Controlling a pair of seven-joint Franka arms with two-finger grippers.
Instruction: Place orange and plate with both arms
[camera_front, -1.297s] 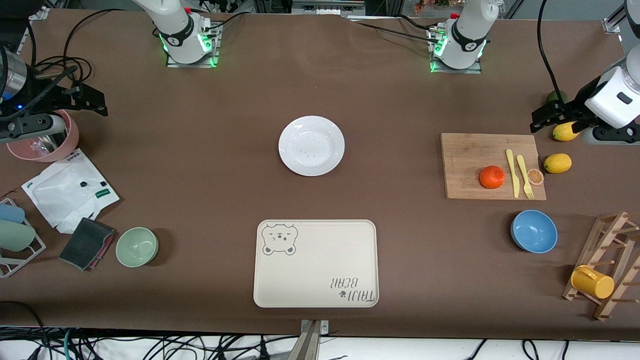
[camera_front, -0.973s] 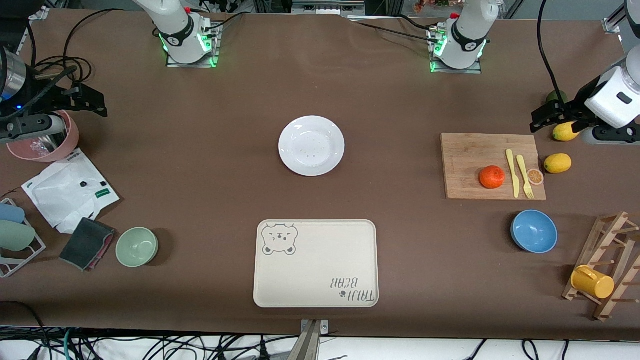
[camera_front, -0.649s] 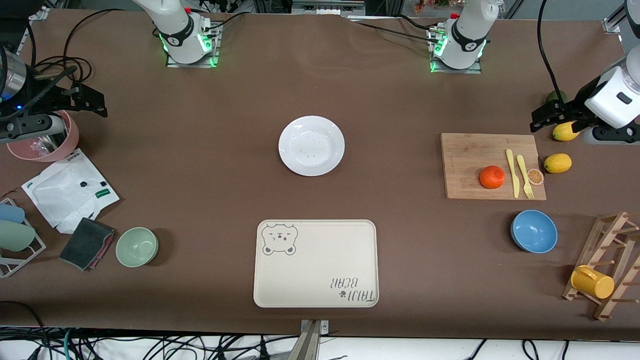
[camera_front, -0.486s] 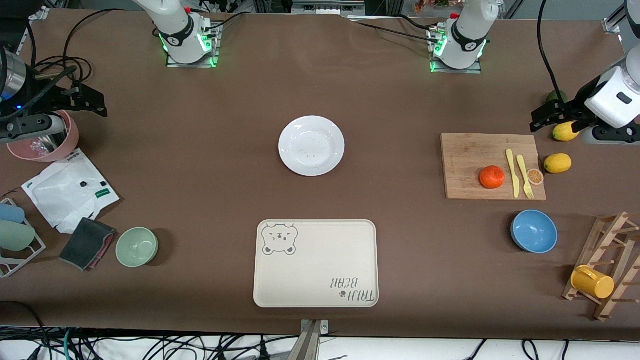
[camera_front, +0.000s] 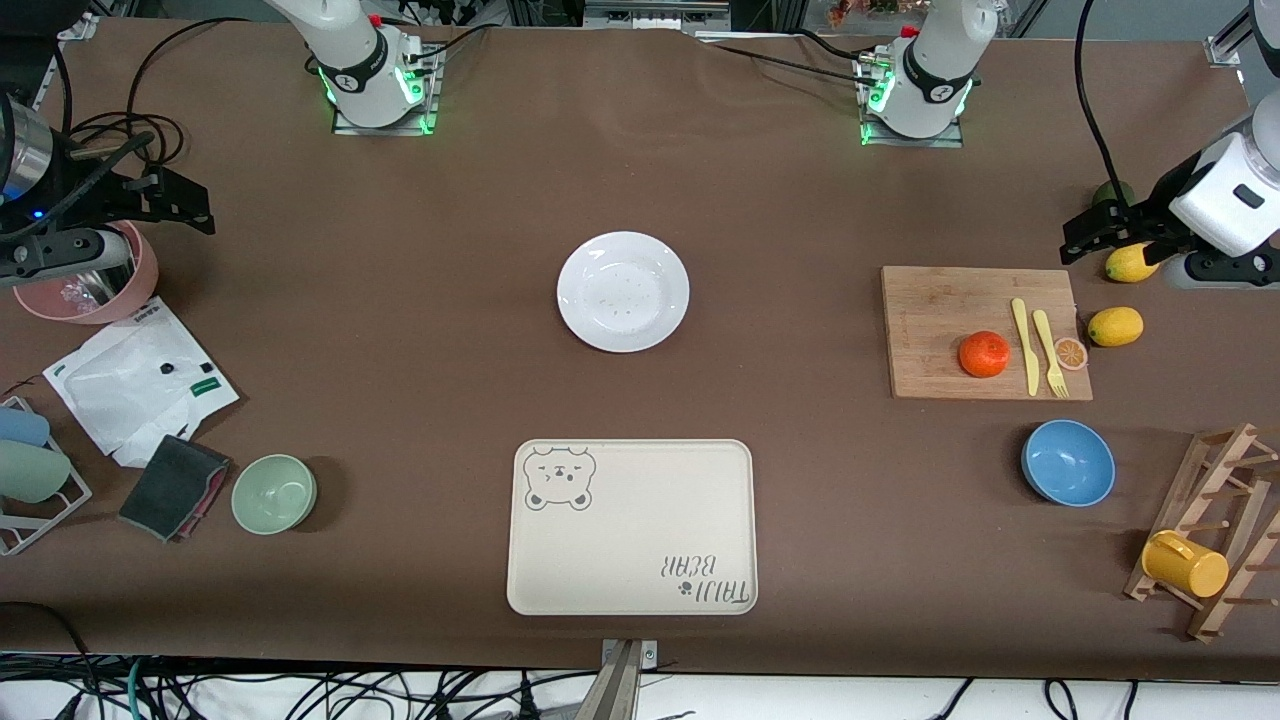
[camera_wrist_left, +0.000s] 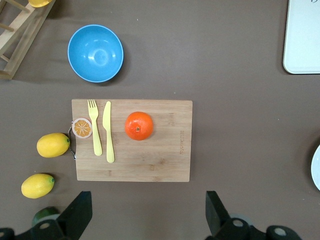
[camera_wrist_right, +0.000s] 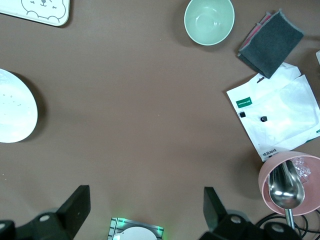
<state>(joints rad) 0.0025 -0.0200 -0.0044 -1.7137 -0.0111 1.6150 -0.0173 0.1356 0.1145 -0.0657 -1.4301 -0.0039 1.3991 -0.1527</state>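
Nothing shifted since before. Orange (camera_front: 985, 354) still on cutting board (camera_front: 940, 300) toward left arm's end; plate (camera_front: 623, 291) mid-table. Left gripper (camera_wrist_left: 145, 220) and right gripper (camera_wrist_right: 145, 215) stayed raised, jaws wide apart, empty.

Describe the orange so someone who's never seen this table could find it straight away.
Find the wooden cutting board toward the left arm's end of the table. The orange sits on it beside a yellow knife and fork. It is a whole, round, reddish-orange fruit, unlike the flat slice and the yellow lemons nearby.
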